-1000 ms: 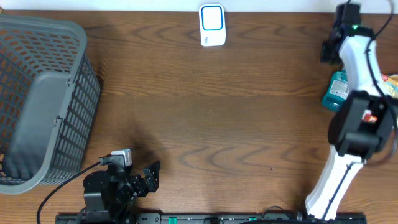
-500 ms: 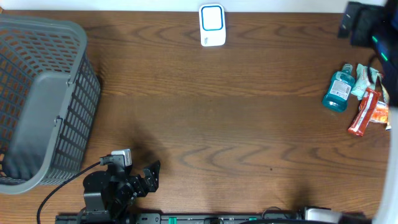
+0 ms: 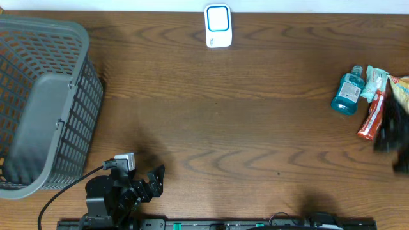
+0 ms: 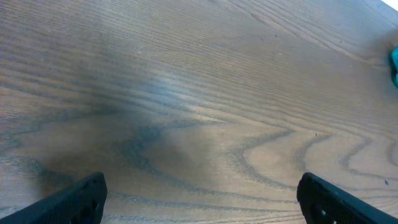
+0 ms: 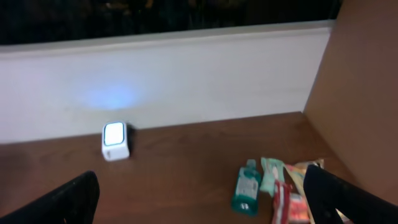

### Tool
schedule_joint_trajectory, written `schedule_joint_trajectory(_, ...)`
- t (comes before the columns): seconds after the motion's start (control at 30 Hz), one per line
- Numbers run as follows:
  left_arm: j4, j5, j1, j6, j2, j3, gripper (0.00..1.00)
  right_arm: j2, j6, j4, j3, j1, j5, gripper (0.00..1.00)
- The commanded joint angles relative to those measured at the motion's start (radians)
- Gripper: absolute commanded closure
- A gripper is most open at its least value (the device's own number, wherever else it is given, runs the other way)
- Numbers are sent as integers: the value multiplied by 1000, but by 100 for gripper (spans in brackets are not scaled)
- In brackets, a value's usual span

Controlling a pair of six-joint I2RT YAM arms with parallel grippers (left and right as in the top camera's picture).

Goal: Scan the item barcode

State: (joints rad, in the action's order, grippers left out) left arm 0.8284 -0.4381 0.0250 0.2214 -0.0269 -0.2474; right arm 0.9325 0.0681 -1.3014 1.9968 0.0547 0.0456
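The items lie in a cluster at the table's right edge: a teal bottle (image 3: pixel 348 92) (image 5: pixel 247 186), a pale green packet (image 3: pixel 375 82) (image 5: pixel 271 173), a red packet (image 3: pixel 372 116) (image 5: pixel 283 200) and a yellow packet (image 3: pixel 402 89). A white scanner (image 3: pixel 218 25) (image 5: pixel 115 141) with a blue-lit face stands at the back middle. My right gripper (image 5: pixel 208 202) is open, high above the table, looking across at the items and the scanner. In the overhead view my right arm (image 3: pixel 393 137) is a dark blur beside the red packet. My left gripper (image 3: pixel 152 181) (image 4: pixel 205 205) rests open over bare wood at the front left.
A grey mesh basket (image 3: pixel 45 102) fills the left end of the table. A white wall (image 5: pixel 186 81) runs behind the scanner. A black cable (image 3: pixel 64 188) loops from the left gripper's camera.
My right arm has swung from the back right out past the right edge, uncovering the items, and now shows as a blur near the red packet. The left arm has not moved.
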Motion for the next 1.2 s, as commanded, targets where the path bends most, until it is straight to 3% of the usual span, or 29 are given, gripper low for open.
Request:
schedule_joint_trajectory(0.0,9,6,2,2,3,-2,2,-79,13,-68,3,-2,24,1)
schedule_joint_trajectory(0.3,9,6,2,2,3,-2,2,-221,32,-274,1,-37,23,1)
schedule_joint_trajectory(0.5,9,6,2,2,3,-2,2,-332,32,-176,-121,-35,31,1)
schedule_joint_trajectory(0.77,9,6,2,2,3,-2,2,-656,29,262,-690,-46,31,1)
schedule_joint_trajectory(0.9,9,6,2,2,3,-2,2,-760,29,555,-1026,-50,30,1)
schedule_joint_trajectory(1.17,9,6,2,2,3,-2,2,-931,103,1082,-1517,-50,24,1)
